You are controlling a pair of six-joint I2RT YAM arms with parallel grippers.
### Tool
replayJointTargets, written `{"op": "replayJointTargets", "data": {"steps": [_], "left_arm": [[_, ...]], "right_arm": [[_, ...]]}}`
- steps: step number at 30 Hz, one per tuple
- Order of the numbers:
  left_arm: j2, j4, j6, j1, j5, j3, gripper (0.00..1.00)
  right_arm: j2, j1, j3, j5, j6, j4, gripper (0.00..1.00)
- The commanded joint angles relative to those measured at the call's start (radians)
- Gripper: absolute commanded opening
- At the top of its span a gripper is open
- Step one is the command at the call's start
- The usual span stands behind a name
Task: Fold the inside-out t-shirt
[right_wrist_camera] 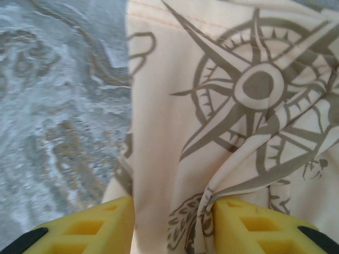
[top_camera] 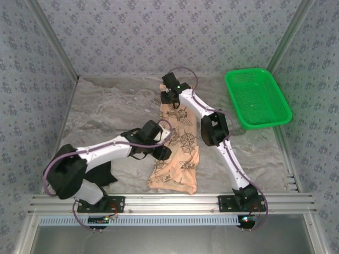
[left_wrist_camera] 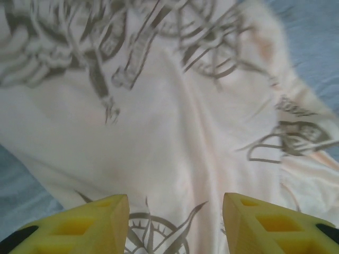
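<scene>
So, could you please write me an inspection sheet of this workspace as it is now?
Surface: marbled grey table, no spill seen.
Job's things: t-shirt lies as a long crumpled strip in the middle, folded lengthwise but not yet across.
Clutter: black garment beside the left arm's base; green basket at the far right.
Grippers: left gripper and right gripper both open over the shirt.
Cables: cables loop along both arms, no snag seen.
Surroundings: patterned walls, metal rail at the near edge.

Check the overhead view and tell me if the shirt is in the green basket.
No, the shirt lies on the table, well apart from the green basket.
</scene>
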Motion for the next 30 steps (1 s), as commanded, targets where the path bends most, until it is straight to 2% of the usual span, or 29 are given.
{"op": "replayJointTargets", "data": {"steps": [1, 3, 4, 5, 6, 8, 11, 15, 16, 17, 18, 19, 21, 23, 25, 27, 30], "left_arm": [[-0.116, 0.123, 0.273, -0.011, 0.019, -0.057, 0.52], [-0.173, 0.184, 0.463, -0.008, 0.055, -0.115, 0.53], [-0.193, 0.177, 0.644, -0.003, 0.146, -0.144, 0.53], [-0.211, 0.145, 0.808, -0.004, 0.206, -0.165, 0.61], [-0.22, 0.15, 0.867, -0.005, 0.215, -0.174, 0.66], [-0.22, 0.135, 0.901, 0.001, 0.19, -0.166, 0.66], [-0.193, -0.119, 1.065, -0.006, 0.193, -0.1, 0.66], [-0.205, -0.339, 1.188, -0.008, 0.163, -0.017, 0.65], [-0.218, -0.369, 1.228, -0.002, 0.164, -0.006, 0.65], [-0.227, -0.389, 1.277, 0.005, 0.17, -0.004, 0.66], [-0.231, -0.392, 1.324, 0.015, 0.172, -0.011, 0.67], [-0.231, -0.391, 1.367, 0.027, 0.179, -0.027, 0.68], [-0.215, -0.38, 1.444, 0.045, 0.221, -0.065, 0.68], [-0.183, -0.346, 1.475, 0.041, 0.25, -0.09, 0.68], [-0.137, -0.336, 1.496, 0.037, 0.256, -0.086, 0.67], [-0.092, -0.355, 1.522, 0.037, 0.257, -0.077, 0.67], [-0.056, -0.34, 1.525, 0.023, 0.268, -0.089, 0.67]], "right_arm": [[-0.162, -0.021, -0.029, -0.015, -0.065, -0.057, 0.45], [-0.297, -0.036, -0.163, -0.045, -0.103, -0.02, 0.45], [-0.378, -0.044, -0.256, -0.081, -0.139, 0.008, 0.46], [-0.465, -0.055, -0.367, -0.125, -0.185, 0.048, 0.47], [-0.549, -0.062, -0.475, -0.147, -0.218, 0.09, 0.47], [-0.747, -0.072, -0.725, -0.164, -0.265, 0.211, 0.48], [-1.019, -0.064, -1.032, -0.164, -0.387, 0.317, 0.51], [-1.343, -0.021, -1.411, -0.339, -0.774, 0.392, 0.59], [-1.416, -0.022, -1.486, -0.439, -0.901, 0.362, 0.64], [-1.476, -0.034, -1.546, -0.561, -1.033, 0.296, 0.74], [-1.515, -0.041, -1.584, -0.646, -1.139, 0.234, 0.81], [-1.54, -0.037, -1.614, -0.676, -1.216, 0.17, 0.86], [-1.547, -0.005, -1.633, -0.676, -1.357, 0.025, 0.87], [-1.532, 0.042, -1.673, -0.626, -1.437, -0.055, 0.88], [-1.506, 0.096, -1.716, -0.551, -1.464, -0.078, 0.89], [-1.475, 0.141, -1.748, -0.532, -1.477, -0.081, 0.89], [-1.453, 0.209, -1.81, -0.49, -1.456, 0.002, 0.91]]}}
